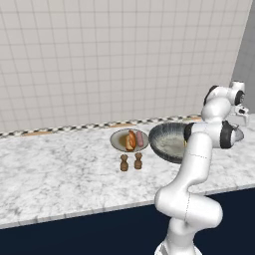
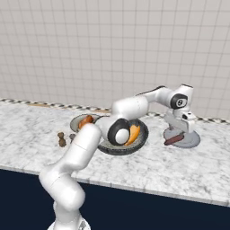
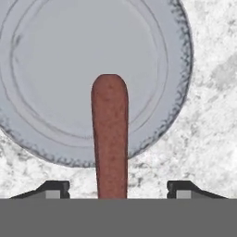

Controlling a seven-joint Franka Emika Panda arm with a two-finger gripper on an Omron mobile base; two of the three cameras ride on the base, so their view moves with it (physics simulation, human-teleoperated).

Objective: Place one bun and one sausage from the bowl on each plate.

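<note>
A reddish-brown sausage (image 3: pixel 110 134) lies on a grey plate (image 3: pixel 55 69), one end near the plate's middle and the other reaching over the rim. My gripper (image 3: pixel 118 190) hangs just above it, open, its fingertips (image 3: pixel 55 187) well clear of the sausage on both sides. From the right base view the same sausage (image 2: pixel 174 140) rests on the right plate (image 2: pixel 191 140) under the gripper (image 2: pixel 179 129). The dark bowl (image 2: pixel 112 148) holds an orange bun (image 2: pixel 134 134), partly hidden by my arm. The left plate (image 1: pixel 117 141) carries a bun (image 1: pixel 130 141) and a sausage (image 1: pixel 140 139).
Two small brown shakers (image 1: pixel 124 163) (image 1: pixel 138 161) stand in front of the left plate. The marble counter's front edge (image 1: pixel 99 208) runs below them. A tiled wall (image 1: pixel 99 60) backs the counter. My arm arches over the bowl.
</note>
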